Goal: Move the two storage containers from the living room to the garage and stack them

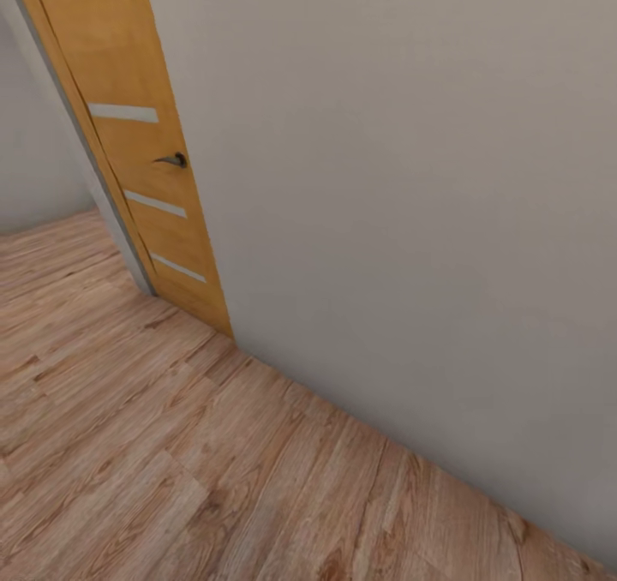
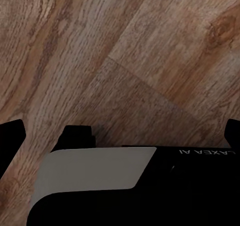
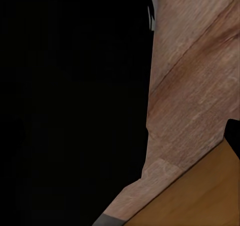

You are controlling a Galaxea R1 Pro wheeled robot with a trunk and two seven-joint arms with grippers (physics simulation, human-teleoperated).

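A: Where were the bins? The head view gave a wooden door (image 1: 141, 148) beside a grey wall (image 1: 411, 178), above the plank floor (image 1: 128, 461).

B: Not visible. Whether each hand was apart or together could not be told. The robot risked bumping the wall.

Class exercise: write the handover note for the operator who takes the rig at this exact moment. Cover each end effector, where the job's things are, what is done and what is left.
End effectors: the state of the left and the right cannot be told from these pictures; no bin shows in either wrist view.
Surroundings: the head view faces a pale wall with an orange wooden door at its left, over light wood plank floor. Not garage concrete.
Containers: not located from here, and no stacking is confirmed.
Left: find both bins, carry them to the garage, set one down, stack the other on it.
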